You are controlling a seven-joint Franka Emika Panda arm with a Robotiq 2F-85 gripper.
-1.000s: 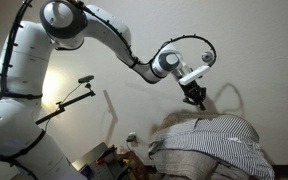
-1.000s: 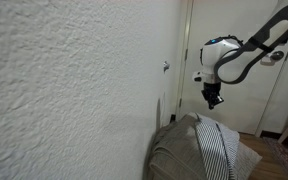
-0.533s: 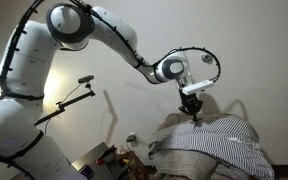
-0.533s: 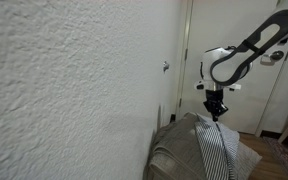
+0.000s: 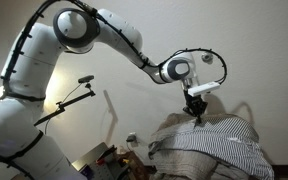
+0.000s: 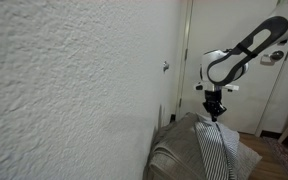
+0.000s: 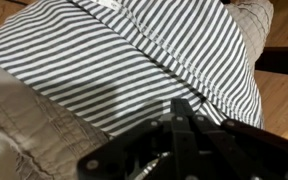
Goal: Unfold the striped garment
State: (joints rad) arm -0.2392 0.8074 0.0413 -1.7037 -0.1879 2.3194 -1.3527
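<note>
Our jaws (image 5: 195, 118) are clenched tight at the top of the striped garment (image 5: 220, 140), with the tips touching the cloth at the crest of the heap. The garment is draped over the beige mound (image 6: 172, 152), right of the textured wall (image 6: 74, 90). In the wrist view the stripes (image 7: 134, 60) fill most of the frame, and the beige mound shows at the near left.

The main risk, as we judge it, is that the closed jaws hold no cloth, or only a thin pinch. A lift would then let the fabric slip out and leave the garment folded as it is. If the pinch has caught more than one layer, pulling up would raise the whole bundle instead of opening it. It could also drag the garment off the mound toward the floor.

We cannot see whether any fold sits between the jaws, because in the wrist view their own dark body (image 7: 189, 110) covers the contact. Both exterior views cut off the lower garment, so its edges, sleeves and collar are hard to make out. What the mound rests on is hidden.
</note>
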